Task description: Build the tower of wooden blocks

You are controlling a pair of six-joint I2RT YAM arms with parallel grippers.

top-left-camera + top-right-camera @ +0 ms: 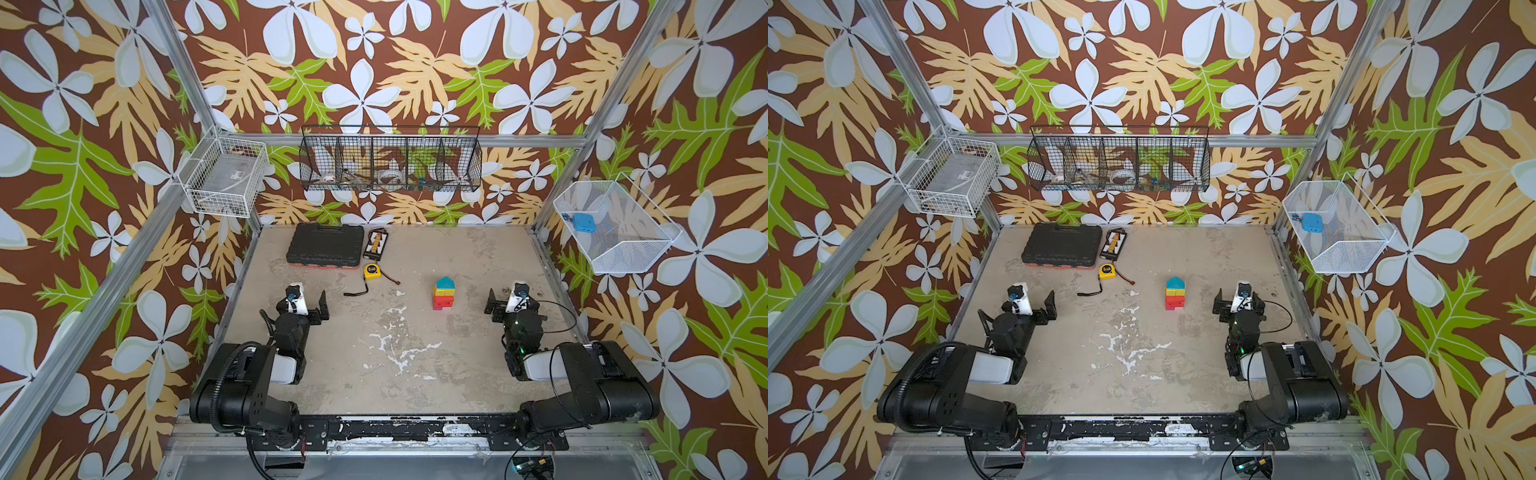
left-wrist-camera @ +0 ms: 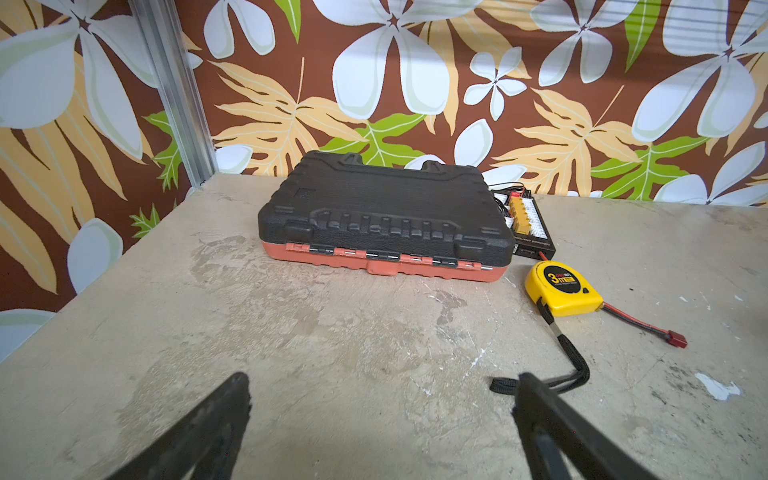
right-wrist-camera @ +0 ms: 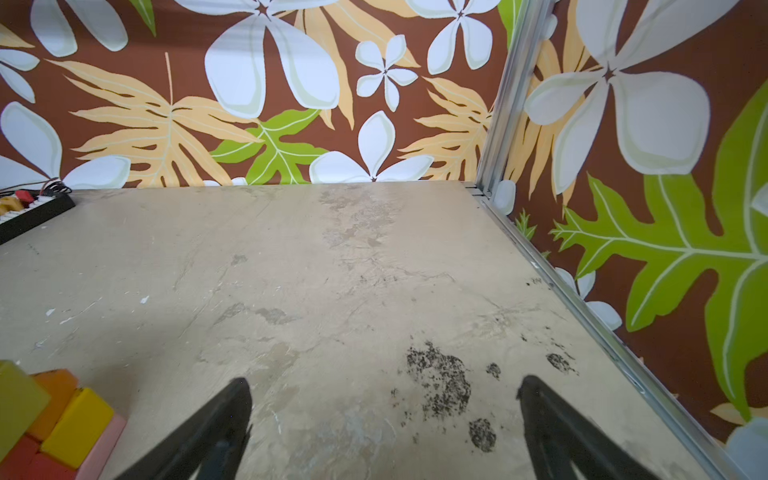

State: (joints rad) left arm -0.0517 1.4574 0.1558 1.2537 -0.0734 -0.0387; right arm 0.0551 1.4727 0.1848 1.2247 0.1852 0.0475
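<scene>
The tower (image 1: 444,293) stands on the worktop (image 1: 415,374), right of the middle in both top views. Its teal house-shaped block (image 1: 444,283) is the peak, over yellow, orange and red layers and a pink base. The right gripper (image 1: 512,308) is raised near the tower's right side, apart from it. Its jaws are spread wide and hold nothing: the right wrist view shows only bare worktop between them, with the tower's blocks off to one side. The left gripper (image 1: 307,309) sits well apart on the tower's left, its jaws also wide open and empty. Beyond it lie a black tool case (image 1: 325,245) with an orange underside and a yellow tape measure (image 1: 371,271), whose black strap (image 2: 573,365) trails near one jaw.
</scene>
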